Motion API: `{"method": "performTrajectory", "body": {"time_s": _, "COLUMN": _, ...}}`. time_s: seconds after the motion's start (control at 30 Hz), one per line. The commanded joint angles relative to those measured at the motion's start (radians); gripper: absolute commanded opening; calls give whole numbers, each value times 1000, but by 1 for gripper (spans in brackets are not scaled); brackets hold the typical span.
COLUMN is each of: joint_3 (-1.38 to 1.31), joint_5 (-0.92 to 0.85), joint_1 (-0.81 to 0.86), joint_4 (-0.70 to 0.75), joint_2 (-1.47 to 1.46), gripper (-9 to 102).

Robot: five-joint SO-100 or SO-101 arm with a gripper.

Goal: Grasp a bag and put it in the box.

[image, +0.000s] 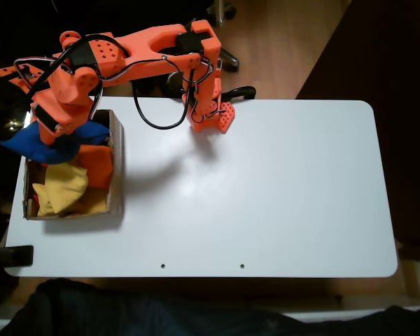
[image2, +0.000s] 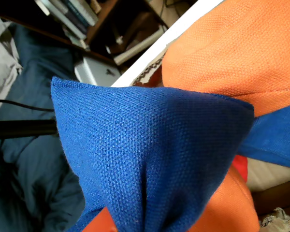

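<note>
- Your wrist view is showing the bag (image2: 150,159) pinched up close; the gripper (image: 56,136) is holding it over the box's far end.
- The box (image: 116,175) is holding yellow beanbags (image: 63,185) and orange beanbags (image: 98,162).

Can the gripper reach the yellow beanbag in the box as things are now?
Probably not directly. In the fixed view the gripper is over the box's far end with the blue bag bunched under it; the yellow beanbag lies uncovered nearer the front.

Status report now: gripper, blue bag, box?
Gripper shut on blue bag, above box far end. Bag overhangs box wall. Orange beanbag and yellow beanbag already inside.
</note>
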Motion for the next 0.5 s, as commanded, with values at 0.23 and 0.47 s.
{"method": "performTrajectory", "body": {"time_s": 0.23, "joint_3": 69, "joint_5": -97, "joint_1": 0, "joint_4": -8, "joint_2": 3, "gripper": 0}}
{"method": "performTrajectory", "body": {"time_s": 0.47, "joint_3": 121, "joint_5": -183, "joint_1": -8, "joint_4": -2, "joint_2": 15, "gripper": 1}}
